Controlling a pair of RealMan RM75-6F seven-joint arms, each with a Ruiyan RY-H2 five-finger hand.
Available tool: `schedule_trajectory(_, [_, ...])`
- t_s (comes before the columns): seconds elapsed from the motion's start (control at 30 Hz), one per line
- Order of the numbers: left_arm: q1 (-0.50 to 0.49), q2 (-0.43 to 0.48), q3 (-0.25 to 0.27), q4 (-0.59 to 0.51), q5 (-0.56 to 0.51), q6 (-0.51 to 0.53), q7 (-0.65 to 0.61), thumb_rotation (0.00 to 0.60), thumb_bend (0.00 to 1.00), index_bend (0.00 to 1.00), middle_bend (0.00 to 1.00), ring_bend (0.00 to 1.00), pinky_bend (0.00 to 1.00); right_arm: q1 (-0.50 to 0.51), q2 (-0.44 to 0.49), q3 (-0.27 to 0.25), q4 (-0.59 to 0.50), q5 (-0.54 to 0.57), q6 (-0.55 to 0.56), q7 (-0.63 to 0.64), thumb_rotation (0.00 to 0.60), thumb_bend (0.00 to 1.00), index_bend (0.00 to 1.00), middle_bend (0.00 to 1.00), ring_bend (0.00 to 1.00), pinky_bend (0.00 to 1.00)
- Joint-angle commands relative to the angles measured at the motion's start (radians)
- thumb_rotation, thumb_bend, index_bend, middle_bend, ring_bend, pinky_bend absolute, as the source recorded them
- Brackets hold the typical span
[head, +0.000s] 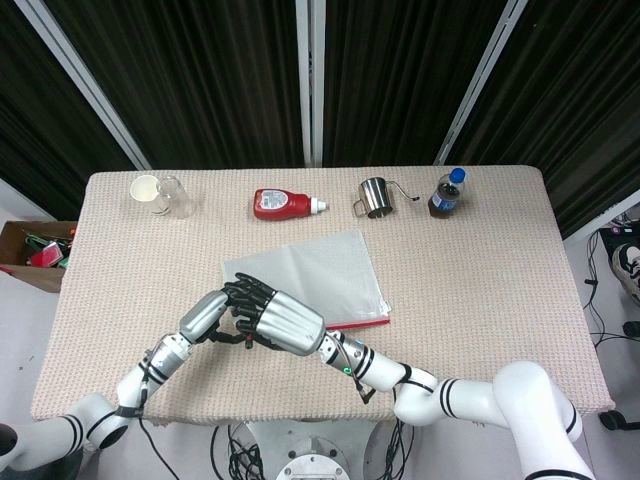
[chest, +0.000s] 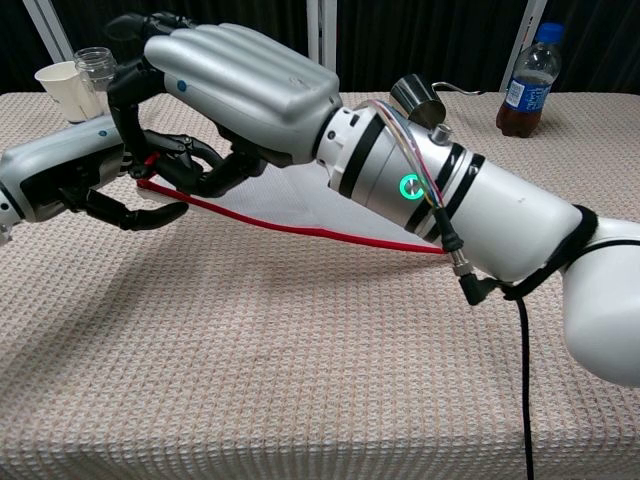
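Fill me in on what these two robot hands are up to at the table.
Both hands meet at the near left corner of a clear zip bag with a red seal strip. The left hand and right hand pinch that corner and lift it off the table. Along the far edge stand a paper cup, ketchup bottle, steel pitcher and drink bottle.

Clear matt plastic bag (head: 318, 272), woven cloth table cover (head: 480, 270), shiny metal cup (head: 375, 197)

I'm working in what looks like a robot lab or test booth: black curtains (head: 200, 80) on pale frame posts hang well beyond my hands. The cloth-covered table (head: 480, 280) stands on a bare floor, with a cardboard box (head: 30, 250) of odds and ends far off my left hand's side.
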Motion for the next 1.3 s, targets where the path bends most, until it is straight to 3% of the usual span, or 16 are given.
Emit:
schedule_trajectory(0.03, [0.009, -0.005, 0.009, 0.017, -0.002, 0.034, -0.089, 0.6, 0.45, 0.66, 0.26, 0.13, 0.16, -0.018, 0.002, -0.014, 0.01, -0.01, 0.017, -0.012, 0.6, 0.48, 0.92, 0.33, 0.04, 0.0])
schedule_trajectory(0.77, [-0.011, -0.004, 0.032, 0.073, 0.002, 0.073, -0.478, 0.6, 0.48, 0.67, 0.26, 0.13, 0.15, -0.101, 0.013, -0.07, 0.07, -0.09, 0.121, -0.111, 0.6, 0.48, 0.93, 0.31, 0.01, 0.0])
schedule_trajectory(1.3, [0.027, -0.002, 0.035, 0.133, -0.044, 0.076, -0.497, 0.6, 0.48, 0.67, 0.26, 0.13, 0.15, -0.275, 0.195, -0.173, -0.024, -0.077, 0.171, -0.19, 0.6, 0.48, 0.94, 0.31, 0.01, 0.0])
